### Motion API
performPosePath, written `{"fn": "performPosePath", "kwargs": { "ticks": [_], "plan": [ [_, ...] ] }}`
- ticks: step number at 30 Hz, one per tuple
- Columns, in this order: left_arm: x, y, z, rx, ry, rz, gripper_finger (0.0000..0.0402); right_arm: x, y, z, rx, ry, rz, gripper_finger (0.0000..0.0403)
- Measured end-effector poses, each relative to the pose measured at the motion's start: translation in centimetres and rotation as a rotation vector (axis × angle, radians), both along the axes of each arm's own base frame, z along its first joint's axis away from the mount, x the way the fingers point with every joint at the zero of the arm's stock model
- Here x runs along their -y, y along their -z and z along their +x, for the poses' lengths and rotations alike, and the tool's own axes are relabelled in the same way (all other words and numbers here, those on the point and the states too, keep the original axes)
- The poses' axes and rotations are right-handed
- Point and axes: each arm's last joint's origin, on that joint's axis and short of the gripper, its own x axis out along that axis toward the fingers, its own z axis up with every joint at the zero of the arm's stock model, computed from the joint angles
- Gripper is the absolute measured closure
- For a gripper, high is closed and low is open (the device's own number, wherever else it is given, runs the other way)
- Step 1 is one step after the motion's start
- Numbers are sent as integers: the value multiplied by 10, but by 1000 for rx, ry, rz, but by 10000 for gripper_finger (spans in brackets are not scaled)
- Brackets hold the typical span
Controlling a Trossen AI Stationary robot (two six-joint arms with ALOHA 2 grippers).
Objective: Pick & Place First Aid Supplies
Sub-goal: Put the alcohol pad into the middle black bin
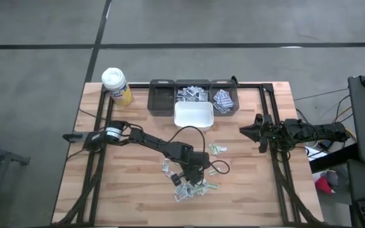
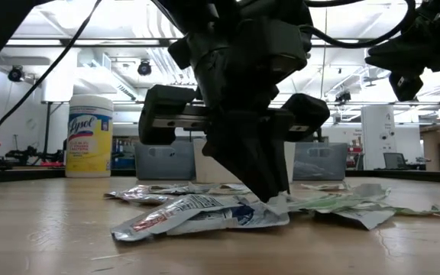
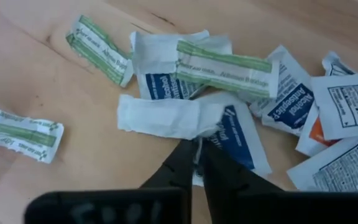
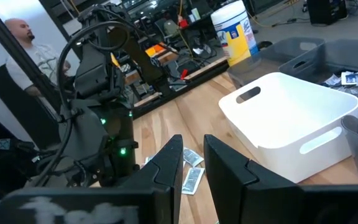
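Observation:
Several small flat first aid packets (image 1: pixel 195 187) lie scattered on the wooden table, white with green or blue print (image 3: pixel 225 65). My left gripper (image 3: pixel 197 146) has come down slanting onto this pile (image 2: pixel 205 214) and is shut at the spot where a plain white packet (image 3: pixel 160 117) overlaps a blue-printed one (image 3: pixel 236 134). My right gripper (image 1: pixel 243 130) waits at the table's right side, level, its fingers (image 4: pixel 173 158) apart with nothing between them. My left gripper comes slanting down from above, and its fingertips (image 3: pixel 182 155) meet at the plain white packet's end (image 3: pixel 197 127). A thin white sliver shows between the fingers. Whether it belongs to that packet or to the blue-printed one beneath, I cannot tell. Both packets lie flat on the table.
Three grey bins (image 1: pixel 161 99) stand in a row at the far edge, two holding packets, with a white bin (image 1: pixel 193 116) in front of them. A yellow bottle with a white lid (image 1: pixel 116 85) stands at the far left. More packets (image 1: pixel 217 149) lie nearer the white bin.

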Motion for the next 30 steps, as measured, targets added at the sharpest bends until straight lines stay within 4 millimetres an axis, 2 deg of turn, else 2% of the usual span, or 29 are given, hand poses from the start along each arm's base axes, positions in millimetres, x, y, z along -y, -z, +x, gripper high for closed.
{"fn": "performPosePath", "kwargs": {
  "ticks": [3,11,22,30],
  "plan": [
    [-2,0,0,-1,-1,4,397,0,0,0,0,0,0,339],
    [-9,-2,0,2,-17,48,399,0,0,0,1,0,0,339],
    [-20,-28,3,16,-60,417,401,0,0,0,1,0,0,339],
    [-27,-40,4,19,-90,644,401,0,0,0,1,0,0,339]
  ]
}}
